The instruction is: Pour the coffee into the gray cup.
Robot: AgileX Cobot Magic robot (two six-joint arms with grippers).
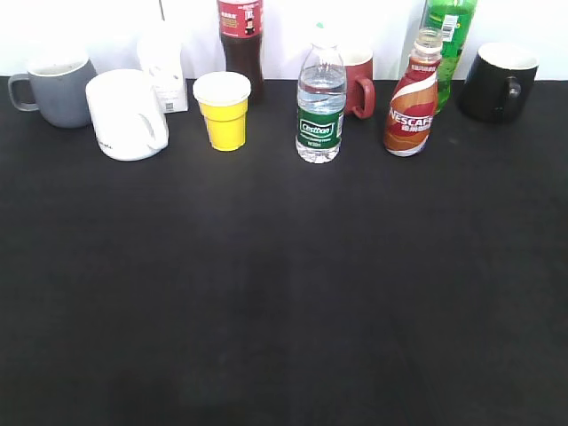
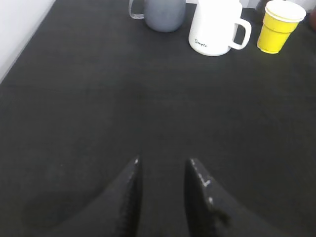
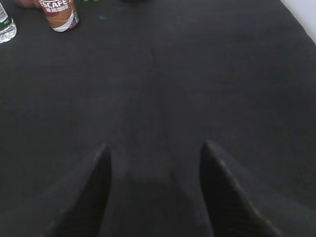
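Observation:
The coffee bottle (image 1: pixel 413 102), curvy with a red, orange and white NESCAFE label and no cap, stands upright at the back right of the black table; its lower part shows at the top left of the right wrist view (image 3: pixel 59 14). The gray cup (image 1: pixel 59 89) stands at the back left, handle to the left; it also shows in the left wrist view (image 2: pixel 163 12). My left gripper (image 2: pixel 163 160) is open and empty above bare table. My right gripper (image 3: pixel 155 145) is open and empty, far short of the bottle. Neither gripper shows in the exterior view.
Along the back stand a white mug (image 1: pixel 127 114), a yellow paper cup (image 1: pixel 224 109), a clear water bottle (image 1: pixel 320 105), a red mug (image 1: pixel 358 84), a dark cola bottle (image 1: pixel 241 40), a green bottle (image 1: pixel 448 35), a black mug (image 1: pixel 497 82) and a white carton (image 1: pixel 164 71).

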